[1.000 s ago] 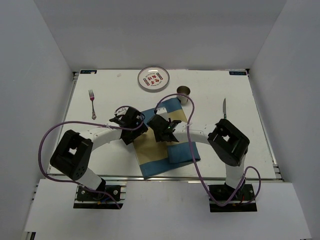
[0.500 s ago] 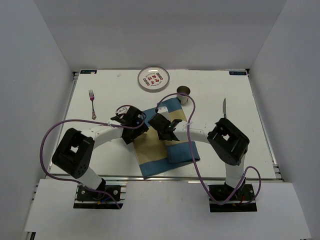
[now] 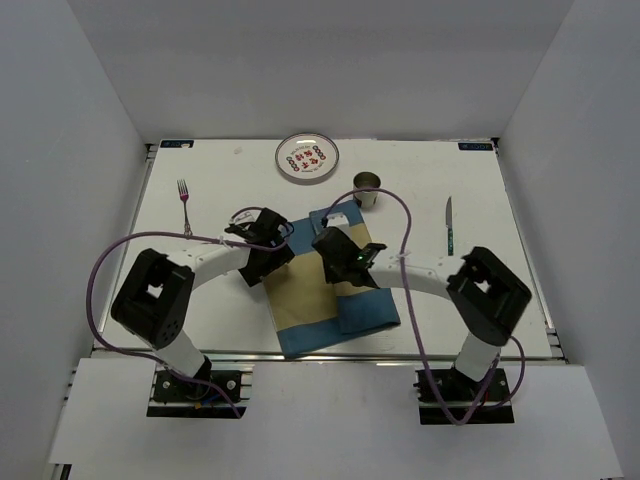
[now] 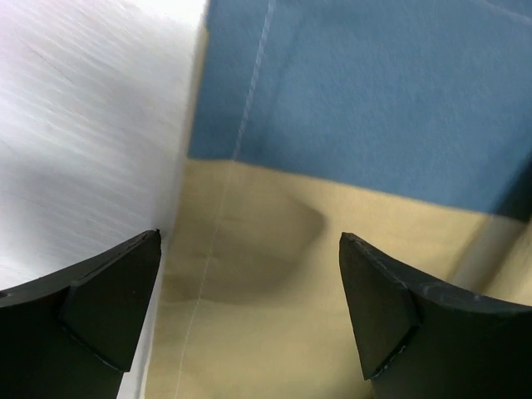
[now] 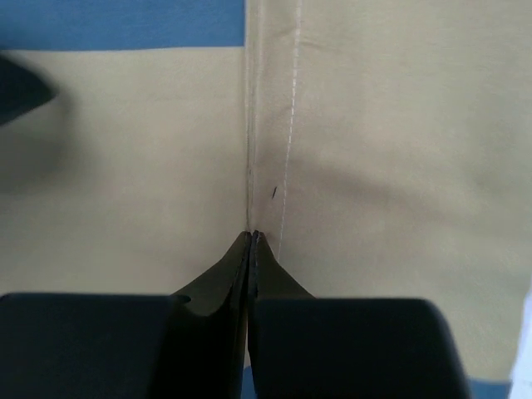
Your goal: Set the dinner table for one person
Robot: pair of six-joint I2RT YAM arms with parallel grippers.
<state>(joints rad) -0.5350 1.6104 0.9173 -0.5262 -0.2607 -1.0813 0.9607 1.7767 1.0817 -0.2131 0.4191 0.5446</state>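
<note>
The blue-and-tan placemat (image 3: pixel 310 295) lies on the white dinner table (image 3: pixel 200 300), near its front middle, with its right part folded over. My left gripper (image 3: pixel 268 258) hovers open over the mat's left edge; in the left wrist view its gripper (image 4: pixel 249 241) spans tan cloth (image 4: pixel 274 274) with nothing between the fingers. My right gripper (image 3: pixel 335 248) sits at the mat's upper middle. In the right wrist view that gripper (image 5: pixel 252 234) is shut, jaws together right on the stitched edge of the folded layer (image 5: pixel 287 125).
A patterned plate (image 3: pixel 307 157) stands at the back middle and a metal cup (image 3: pixel 368 187) just beyond the mat's far corner. A fork (image 3: pixel 184 207) lies at the left and a knife (image 3: pixel 450 222) at the right. Purple cables loop over both arms.
My right gripper's jaws have closed on the mat's folded edge, and the right arm's elbow has swung outward to the right. The left gripper has stayed open, nearly still.
</note>
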